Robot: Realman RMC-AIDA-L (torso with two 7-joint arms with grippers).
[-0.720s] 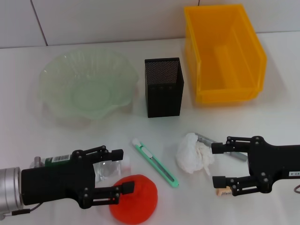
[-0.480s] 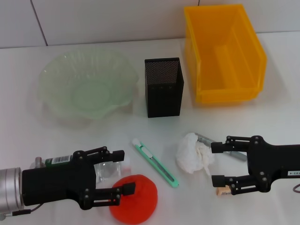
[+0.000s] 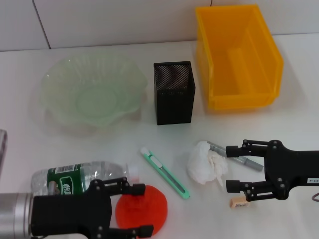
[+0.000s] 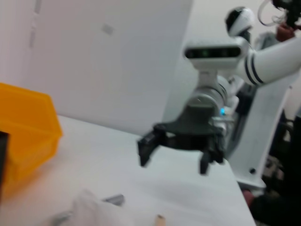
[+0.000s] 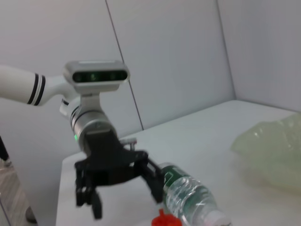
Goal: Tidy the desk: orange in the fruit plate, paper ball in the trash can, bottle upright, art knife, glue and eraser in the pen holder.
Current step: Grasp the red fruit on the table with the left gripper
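Observation:
The orange (image 3: 142,209) lies at the table's near edge between the open fingers of my left gripper (image 3: 143,209). The bottle (image 3: 75,177) lies on its side just to the left, cap toward the orange. The green art knife (image 3: 164,173) lies at centre. My right gripper (image 3: 231,168) is open just to the right of the paper ball (image 3: 206,163), above the grey glue stick (image 3: 239,160) and the small eraser (image 3: 238,202). The right wrist view shows the left gripper (image 5: 120,186), the bottle (image 5: 193,197) and the orange (image 5: 164,220).
The green glass fruit plate (image 3: 55,107) stands at the back left, the black mesh pen holder (image 3: 173,102) at the back centre and the yellow bin (image 3: 271,59) at the back right. The left wrist view shows the right gripper (image 4: 181,150) and the bin (image 4: 28,136).
My left arm has drawn back toward the near edge, uncovering the bottle; its fingers now straddle the orange. The right gripper has barely shifted.

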